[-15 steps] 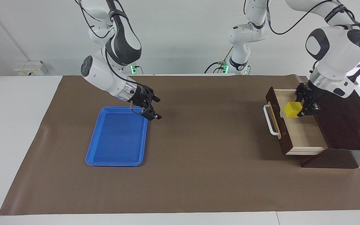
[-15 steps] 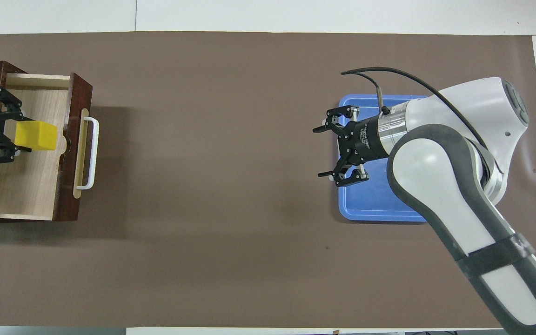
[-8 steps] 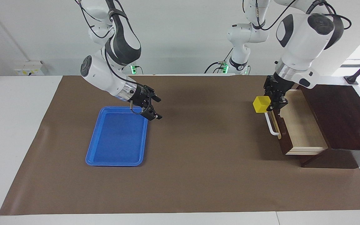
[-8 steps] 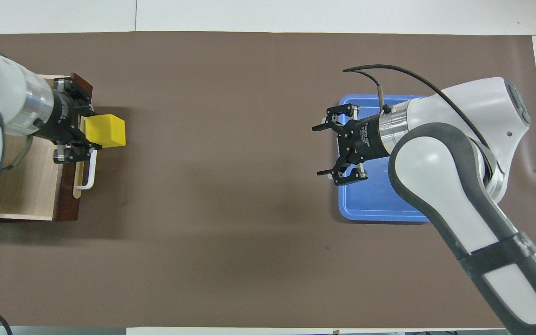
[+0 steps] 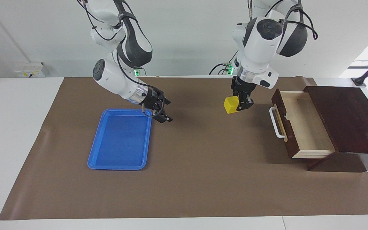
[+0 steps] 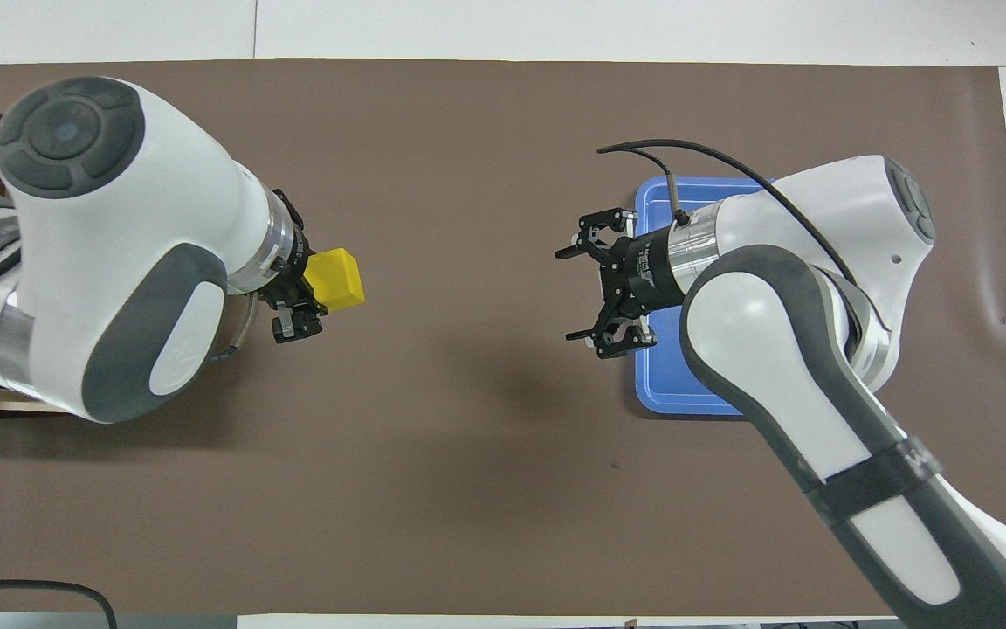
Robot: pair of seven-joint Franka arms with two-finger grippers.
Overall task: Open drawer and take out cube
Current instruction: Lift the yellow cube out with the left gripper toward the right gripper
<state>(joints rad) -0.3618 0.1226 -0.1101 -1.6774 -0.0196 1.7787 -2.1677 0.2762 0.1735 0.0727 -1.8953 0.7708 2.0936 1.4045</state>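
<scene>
The yellow cube [image 5: 231, 105] hangs in the air over the brown mat, between the drawer and the blue tray, with my left gripper [image 5: 237, 105] shut on it. In the overhead view the cube [image 6: 336, 279] sticks out of the left gripper [image 6: 315, 286] toward the table's middle. The dark wooden drawer [image 5: 287, 134] stands pulled open at the left arm's end, its white handle [image 5: 277, 123] facing the middle and its pale interior bare. My right gripper [image 5: 166, 111] is open over the mat beside the tray's edge, also seen open from above [image 6: 566, 294].
A flat blue tray [image 5: 119, 166] lies on the brown mat toward the right arm's end, its rim [image 6: 702, 185] partly under the right arm. The dark wooden box [image 5: 347, 118] holds the drawer. From above, the left arm covers most of the drawer.
The left gripper lifted the cube out of the drawer, passed over the handle and carried it toward the table's middle. The right gripper shifted slightly toward the middle too.
</scene>
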